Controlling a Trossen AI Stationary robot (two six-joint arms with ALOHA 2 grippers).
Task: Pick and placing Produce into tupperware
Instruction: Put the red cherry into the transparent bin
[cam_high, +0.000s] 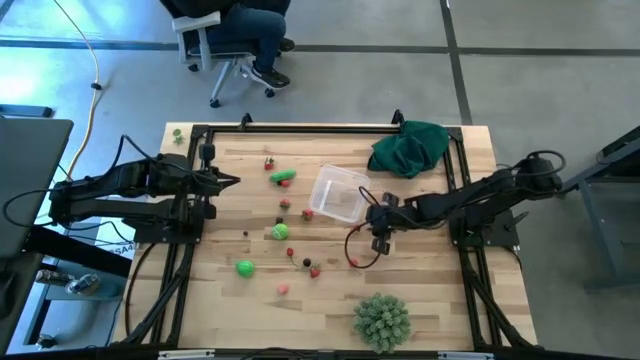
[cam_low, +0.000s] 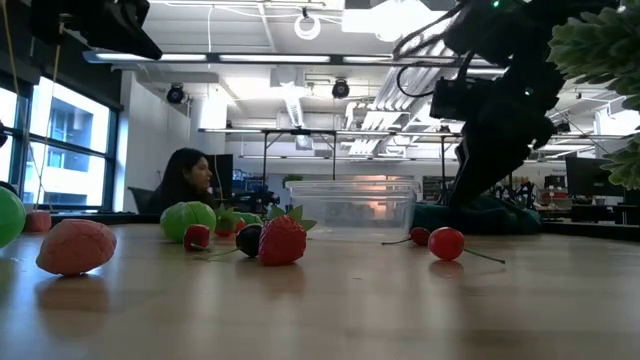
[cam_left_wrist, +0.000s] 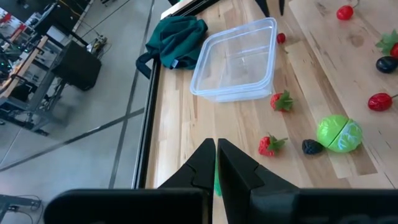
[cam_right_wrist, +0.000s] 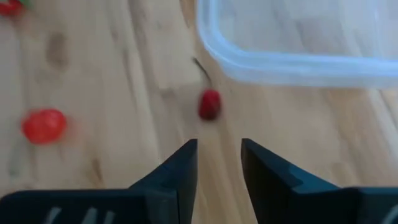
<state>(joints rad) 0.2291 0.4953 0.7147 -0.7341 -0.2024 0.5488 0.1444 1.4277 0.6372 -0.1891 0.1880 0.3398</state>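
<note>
Red cherry (cam_right_wrist: 209, 104) lies just beyond right gripper (cam_right_wrist: 219, 163).

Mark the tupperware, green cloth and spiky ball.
tupperware (cam_high: 338, 193): high view, bare floor inside.
green cloth (cam_high: 410, 147): high view, middle of the heap.
spiky ball (cam_high: 382, 320): high view, centre of its top.

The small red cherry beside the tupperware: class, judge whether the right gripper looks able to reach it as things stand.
Probably yes. The right gripper is open and faces the red cherry, with only bare wood between them. The tupperware rim lies close beside the cherry, so a finger might brush it.
</note>
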